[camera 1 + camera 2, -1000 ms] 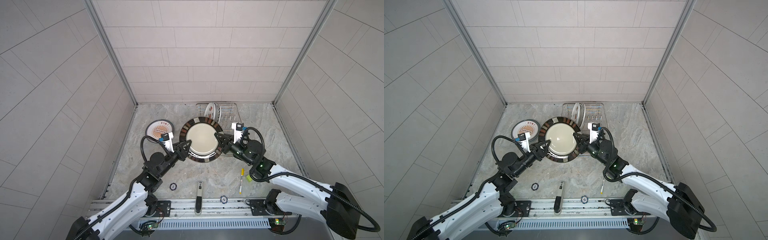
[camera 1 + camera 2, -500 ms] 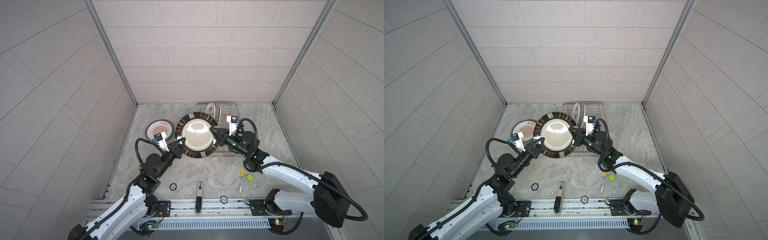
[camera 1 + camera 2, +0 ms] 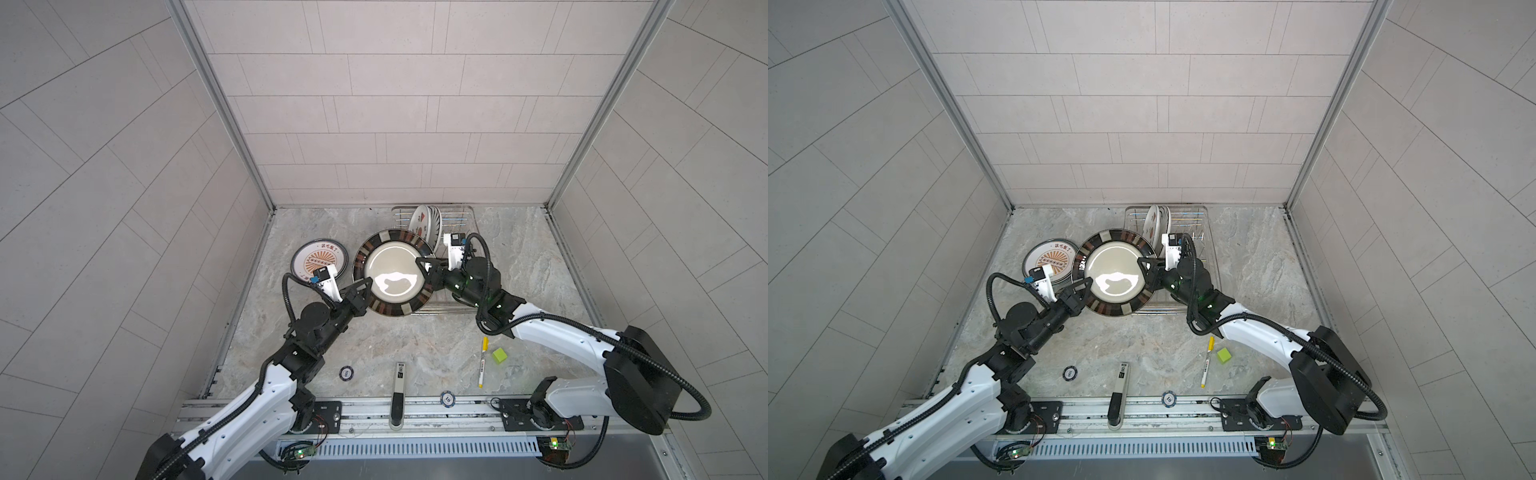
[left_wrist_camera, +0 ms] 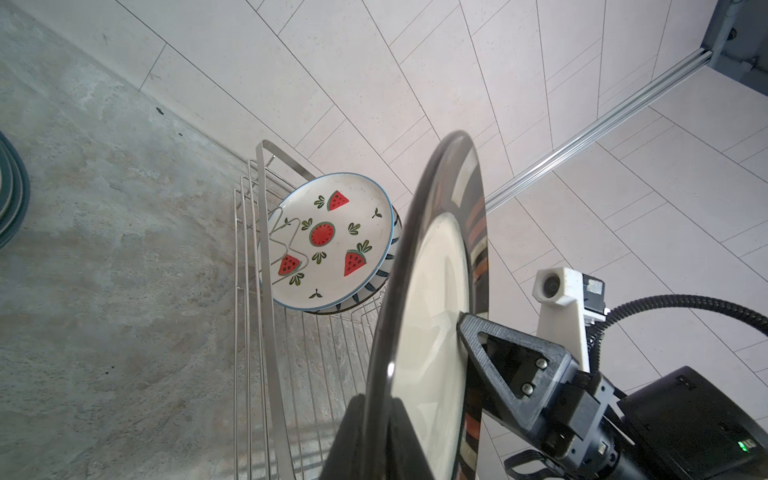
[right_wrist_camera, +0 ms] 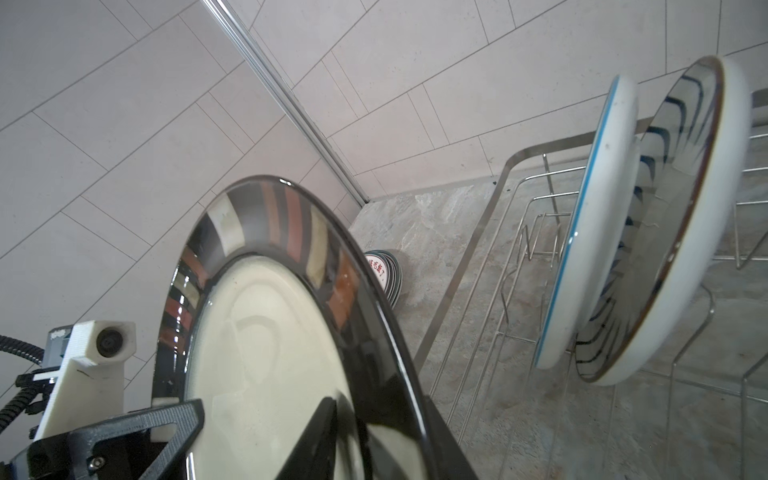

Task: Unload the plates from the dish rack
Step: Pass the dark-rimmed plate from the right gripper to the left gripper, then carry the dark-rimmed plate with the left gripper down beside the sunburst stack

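The big brown-rimmed plate is held up off the worktop, tilted, just in front of the dish rack, which is parked against the far edge, a bit right of the middle. The left fingers are clamped on its rim. The right fingers are set around the opposite rim, but pinching or loose can't be told. A watermelon plate and a navy-striped plate are stood upright in the rack. A stack of plates is laid flat near the left edge.
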`<state>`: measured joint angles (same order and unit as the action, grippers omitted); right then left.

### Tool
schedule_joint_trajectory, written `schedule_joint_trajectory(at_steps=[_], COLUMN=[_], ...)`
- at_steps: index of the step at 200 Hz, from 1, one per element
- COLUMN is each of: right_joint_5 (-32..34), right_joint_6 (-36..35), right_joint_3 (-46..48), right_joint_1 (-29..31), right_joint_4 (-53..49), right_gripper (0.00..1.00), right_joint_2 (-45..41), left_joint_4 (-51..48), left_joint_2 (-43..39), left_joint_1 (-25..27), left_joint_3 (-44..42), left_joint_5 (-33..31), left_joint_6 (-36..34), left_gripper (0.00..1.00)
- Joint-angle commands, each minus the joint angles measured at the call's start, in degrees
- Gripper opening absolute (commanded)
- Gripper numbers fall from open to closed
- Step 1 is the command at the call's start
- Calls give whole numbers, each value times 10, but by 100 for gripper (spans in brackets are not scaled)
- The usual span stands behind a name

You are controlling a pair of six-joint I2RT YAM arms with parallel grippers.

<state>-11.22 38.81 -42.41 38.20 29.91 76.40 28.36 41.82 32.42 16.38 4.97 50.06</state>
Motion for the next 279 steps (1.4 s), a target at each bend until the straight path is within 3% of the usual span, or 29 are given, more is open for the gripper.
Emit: schedule_joint_trajectory(at_steps=[1, 30, 71, 91, 103, 182, 249, 279], right_joint_5=[-21, -29, -39, -34, -29, 5, 12, 17], right_joint_6=[-32, -35, -32, -31, -30, -46, -130, -149], right_joint_3=[-25, -29, -34, -42, -46, -42, -77, -109], right_joint_1=[16, 16, 16, 16, 16, 17, 56, 70], right_joint_4=[6, -3, -3, -18, -29, -42, -92, -125], right_gripper=[37, 45, 68, 82, 99, 99, 98, 97], right_joint_2=[-2, 3, 14, 18, 20, 11, 21, 43], left_joint_4=[48, 58, 105, 116, 98, 72, 62, 6], left_joint_2=[-8, -8, 16, 23, 19, -24, -56, -80], left_joint_1=[-9, -35, -76, -91, -98, -202, -293, -331], left_joint_3=[-7, -16, -28, -34, -35, -54, -76, -77], left_joint_5=[31, 36, 75, 83, 71, 105, 141, 145], left_joint_6=[-1, 21, 68, 83, 85, 137, 178, 180], left_gripper=[0, 0, 0, 0, 0, 0, 0, 0])
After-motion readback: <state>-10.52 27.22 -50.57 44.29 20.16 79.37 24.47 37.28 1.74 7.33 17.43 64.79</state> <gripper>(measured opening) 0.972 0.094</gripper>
